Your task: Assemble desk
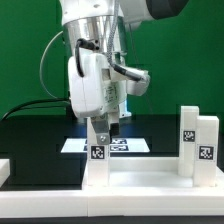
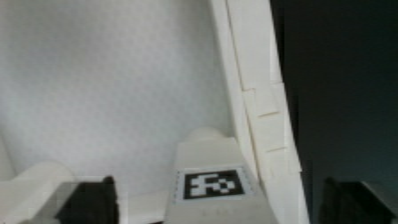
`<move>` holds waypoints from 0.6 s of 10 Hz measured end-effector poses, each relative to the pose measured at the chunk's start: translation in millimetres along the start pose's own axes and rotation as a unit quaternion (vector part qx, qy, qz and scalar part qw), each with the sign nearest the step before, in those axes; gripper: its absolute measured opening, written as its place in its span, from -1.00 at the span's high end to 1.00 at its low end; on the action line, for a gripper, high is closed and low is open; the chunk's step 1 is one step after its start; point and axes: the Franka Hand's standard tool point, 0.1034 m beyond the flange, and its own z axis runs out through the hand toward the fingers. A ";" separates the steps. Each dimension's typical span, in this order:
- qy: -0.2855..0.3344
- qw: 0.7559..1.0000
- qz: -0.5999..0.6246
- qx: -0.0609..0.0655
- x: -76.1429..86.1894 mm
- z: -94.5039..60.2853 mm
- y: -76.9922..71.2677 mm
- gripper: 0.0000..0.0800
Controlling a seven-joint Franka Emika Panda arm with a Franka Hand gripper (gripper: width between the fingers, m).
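We see the desk top (image 1: 140, 178) lying in front, one tagged leg (image 1: 98, 150) upright on it beneath our gripper (image 1: 108, 128), whose jaws stand apart around it. Two legs (image 1: 199, 140) stand at the exterior view's right; more remains.

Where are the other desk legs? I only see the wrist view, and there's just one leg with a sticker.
Observer: Two more desk legs stand upright at the exterior view's right, near the end of the desk top.
Operator: What's behind my leg?
Observer: The marker board lies flat on the black table behind it.
Operator: Is my leg standing up?
Observer: Yes, it stands upright on the desk top, with the gripper open at its top.
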 end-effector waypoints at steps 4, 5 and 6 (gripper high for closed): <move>-0.025 0.998 -0.054 0.013 -32.2 -45.9 -3.6 -0.62; -0.033 0.998 -0.050 0.015 -42.2 -58.5 -4.2 -0.62; -0.031 0.998 -0.056 0.018 -40.0 -57.3 -4.8 -0.62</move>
